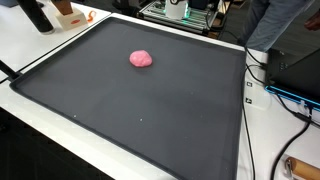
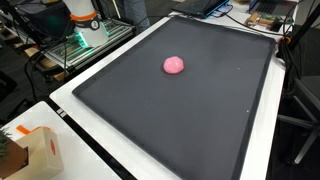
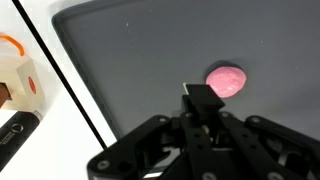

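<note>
In an exterior view, a pink lump (image 1: 141, 59) lies on a wide black mat (image 1: 150, 115) that covers most of the white table (image 1: 20, 50). The lump sits toward the mat's far edge, well apart from every corner. A white and orange box (image 1: 70, 15) stands at the table's far left corner, off the mat, and cables (image 1: 265, 75) trail along the right edge.

In an exterior view from another place, the pink lump (image 2: 174, 65) rests alone on the black mat (image 2: 190, 125), nearer the far edge than the near one. The box (image 2: 40, 150) stands at the near left corner of the table (image 2: 85, 140); any print on it is too small to read.

In the wrist view, the hand (image 3: 200, 97) hangs above the mat (image 3: 130, 60) with its fingertips closed on something thin. The pink lump (image 3: 227, 81) lies just beside the tips, to their right, apart from them. The box (image 3: 20, 85) stands at the left edge, its markings blurred.
</note>
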